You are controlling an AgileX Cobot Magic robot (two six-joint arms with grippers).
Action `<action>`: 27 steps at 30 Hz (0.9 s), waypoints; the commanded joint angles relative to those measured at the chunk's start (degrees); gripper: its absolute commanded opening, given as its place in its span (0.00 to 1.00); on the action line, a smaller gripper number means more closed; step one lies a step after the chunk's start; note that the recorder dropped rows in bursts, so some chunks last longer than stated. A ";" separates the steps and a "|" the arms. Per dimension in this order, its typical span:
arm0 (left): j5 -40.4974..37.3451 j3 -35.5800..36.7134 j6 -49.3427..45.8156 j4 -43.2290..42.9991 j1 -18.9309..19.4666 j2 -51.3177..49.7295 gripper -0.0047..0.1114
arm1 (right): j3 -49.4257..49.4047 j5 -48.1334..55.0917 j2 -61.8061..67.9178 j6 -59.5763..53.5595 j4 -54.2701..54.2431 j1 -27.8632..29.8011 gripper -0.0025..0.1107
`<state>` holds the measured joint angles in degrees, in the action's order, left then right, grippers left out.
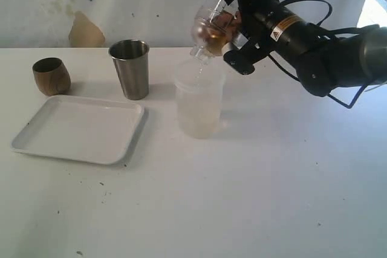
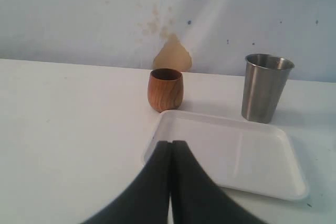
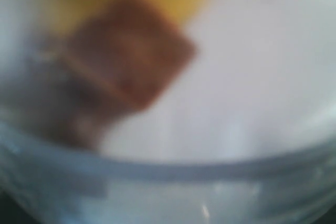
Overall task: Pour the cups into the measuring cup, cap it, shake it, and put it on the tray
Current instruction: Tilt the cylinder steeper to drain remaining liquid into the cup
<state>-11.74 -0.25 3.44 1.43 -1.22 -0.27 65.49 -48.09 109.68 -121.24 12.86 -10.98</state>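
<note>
Clear plastic measuring cup (image 1: pixel 208 28) pinched in right gripper (image 1: pixel 233 25), held aloft. Long axis tilted from 1 o'clock down to 7 o'clock, lower end just above frosted cup (image 1: pixel 198 104). Amber tint at the grip; liquid or pad, cannot tell. Steel tumbler (image 1: pixel 130 69) and wooden cup (image 1: pixel 51 76) upright at 9 o'clock, nearer left gripper (image 2: pixel 171 150), fingers pressed together on nothing. Tray (image 1: pixel 78 128) at 8 o'clock, bare. Contents of both cups not visible.

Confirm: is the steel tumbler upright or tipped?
Upright: the steel tumbler stands on its base beside the tray, open rim facing up in exterior and left wrist views.
</note>
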 commanded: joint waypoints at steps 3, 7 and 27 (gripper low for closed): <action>0.61 0.25 0.20 -0.03 -0.10 0.27 0.04 | 0.78 -2.18 -0.98 -0.85 -0.06 0.03 0.02; 0.61 0.25 0.20 -0.03 -0.10 0.27 0.04 | 0.78 -1.63 -0.98 0.01 -0.06 0.03 0.02; 0.61 0.25 0.20 -0.03 -0.10 0.27 0.04 | 0.78 -1.63 -0.98 1.99 -0.49 0.03 0.02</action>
<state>-11.74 -0.25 3.44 1.43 -1.22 -0.27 65.49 -47.74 109.68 -119.88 12.99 -10.98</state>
